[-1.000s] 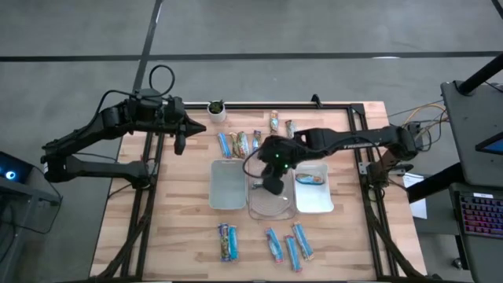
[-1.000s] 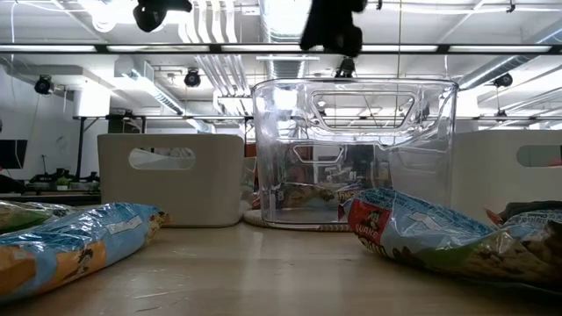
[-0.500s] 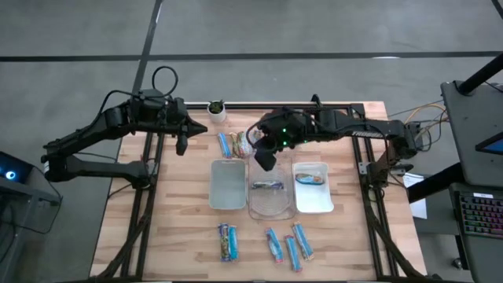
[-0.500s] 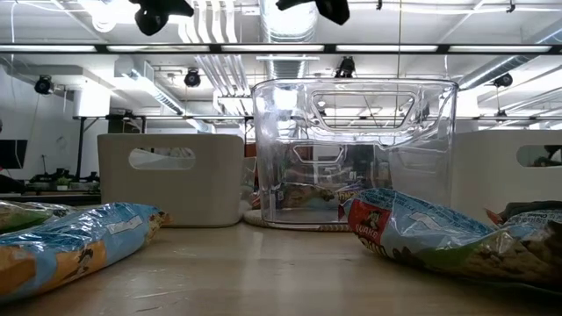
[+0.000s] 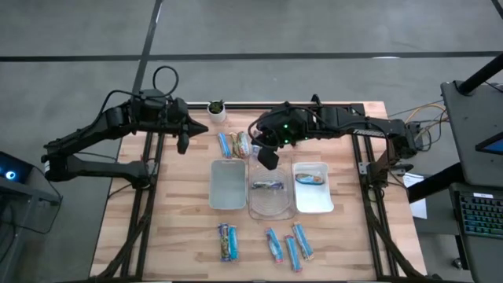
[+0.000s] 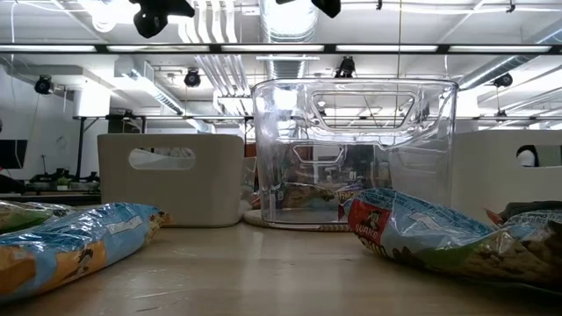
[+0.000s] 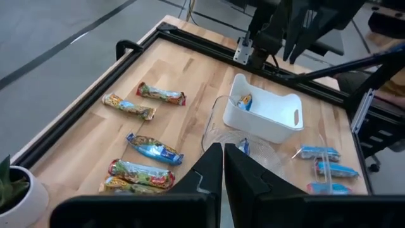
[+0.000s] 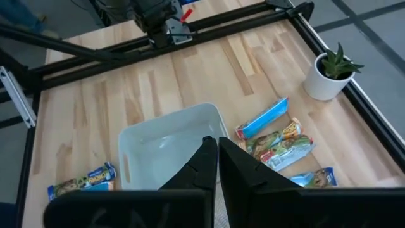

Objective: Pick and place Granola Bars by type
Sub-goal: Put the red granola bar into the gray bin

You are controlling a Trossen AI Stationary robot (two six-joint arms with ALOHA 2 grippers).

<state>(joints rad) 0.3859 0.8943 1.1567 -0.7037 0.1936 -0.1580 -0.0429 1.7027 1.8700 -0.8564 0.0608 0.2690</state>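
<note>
Granola bars lie in two groups. Several, among them a blue one [image 5: 225,144], are at the far side, and several more [image 5: 273,245] near the front edge. One bar [image 5: 267,186] lies in the clear middle tray [image 5: 272,206], and a blue one [image 5: 310,178] lies in the white right tray [image 5: 314,200]. The pale left tray [image 5: 227,185] holds nothing that I can see. My right gripper [image 5: 267,159] hangs shut and empty above the clear tray's far rim. My left gripper [image 5: 181,142] waits shut and empty over the far left of the table.
A small white pot with a green plant [image 5: 216,110] stands at the far edge, left of centre. A black frame [image 5: 357,134] runs along the table's far and side edges. Bare wood lies between the trays and the near bars.
My right gripper has risen from low over the clear tray and drawn back toward the table's far edge, staying shut. The bar in the clear tray, hidden under the gripper before, now shows lying on the tray's floor.
</note>
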